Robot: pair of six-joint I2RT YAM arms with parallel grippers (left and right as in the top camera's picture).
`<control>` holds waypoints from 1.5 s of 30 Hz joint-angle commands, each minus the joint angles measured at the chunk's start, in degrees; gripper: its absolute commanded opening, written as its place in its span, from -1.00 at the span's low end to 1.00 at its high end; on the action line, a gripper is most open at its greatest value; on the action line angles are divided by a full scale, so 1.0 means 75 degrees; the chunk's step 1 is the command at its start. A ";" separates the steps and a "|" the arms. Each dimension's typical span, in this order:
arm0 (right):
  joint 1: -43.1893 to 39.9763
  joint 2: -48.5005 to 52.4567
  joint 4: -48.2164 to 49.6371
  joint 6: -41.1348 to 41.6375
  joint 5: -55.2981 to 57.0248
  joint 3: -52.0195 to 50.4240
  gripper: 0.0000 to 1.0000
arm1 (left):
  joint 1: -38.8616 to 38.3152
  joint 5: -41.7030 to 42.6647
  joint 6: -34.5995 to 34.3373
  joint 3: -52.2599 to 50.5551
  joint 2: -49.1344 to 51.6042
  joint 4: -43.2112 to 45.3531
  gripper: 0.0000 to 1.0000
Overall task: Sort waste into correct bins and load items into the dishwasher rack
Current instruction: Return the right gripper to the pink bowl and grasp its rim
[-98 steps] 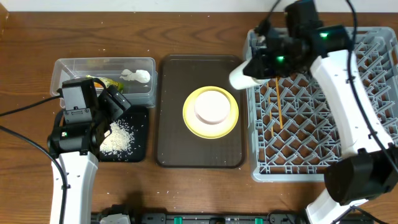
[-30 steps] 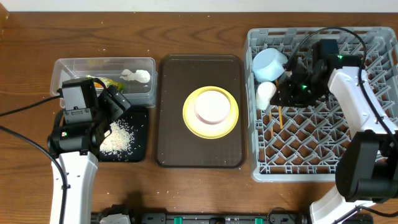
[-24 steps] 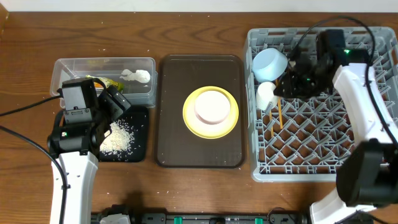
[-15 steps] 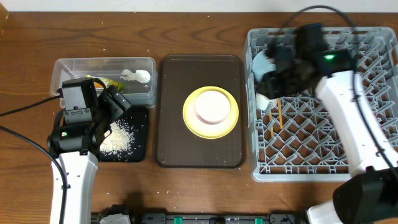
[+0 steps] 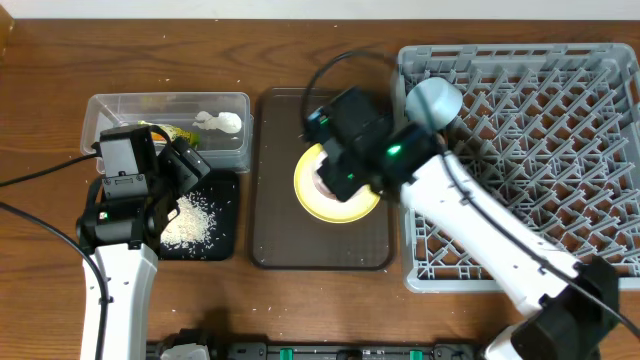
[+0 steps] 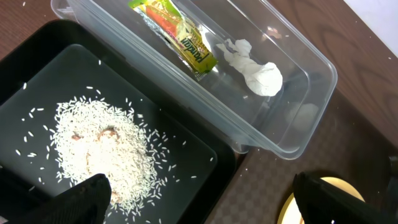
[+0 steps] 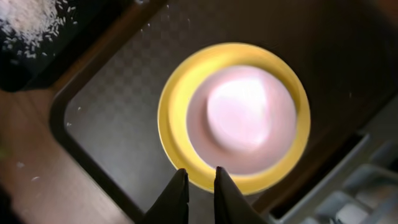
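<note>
My right end effector [image 7: 200, 186] hangs over the brown tray [image 5: 275, 225] in the middle of the tabletop [image 5: 300, 40]; its fingers are all but together, a thin gap between them and nothing in it. From its wrist view the fingertips sit over the near edge of the yellow plate [image 7: 177, 124]; the pink bowl [image 7: 249, 118] rests on the plate's centre; I cannot tell whether the fingers touch the rim. From overhead, the right arm covers much of the plate and crosses the left side of the rack [image 5: 560, 130]; the blue bowl [image 5: 432, 100] lies in the rack's far-left corner.

My left end effector [image 6: 205, 199] is spread wide and empty, hovering over the far end of the black tray [image 6: 186, 162]; the rice [image 6: 99, 155] is heaped in that tray with loose grains scattered around it. The clear tub [image 6: 292, 143] lies just beyond, against the tray; the wrapper [image 6: 180, 40] and the tissue [image 6: 255, 68] lie inside it, side by side.
</note>
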 commanded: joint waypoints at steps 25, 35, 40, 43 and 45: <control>0.0516 0.2538 0.0434 0.0178 0.1008 0.0085 -0.69 | 0.0023 -0.0093 -0.0064 0.0082 0.0009 -0.0020 0.93; 0.0504 0.2567 0.0472 0.0178 0.1008 0.0044 -0.71 | 0.0023 -0.0093 -0.0064 0.0082 0.0009 -0.0020 0.93; 0.0504 0.2567 0.0428 0.0178 0.1011 0.0038 -0.73 | 0.0023 -0.0093 -0.0064 0.0082 0.0009 -0.0020 0.93; 0.0504 0.2567 0.0469 0.0178 0.1011 -0.0029 -0.74 | 0.0023 -0.0093 -0.0064 0.0082 0.0009 -0.0020 0.93; 0.0504 0.2567 0.0501 0.0178 0.1011 -0.0076 -0.74 | 0.0023 -0.0093 -0.0064 0.0082 0.0009 -0.0020 0.93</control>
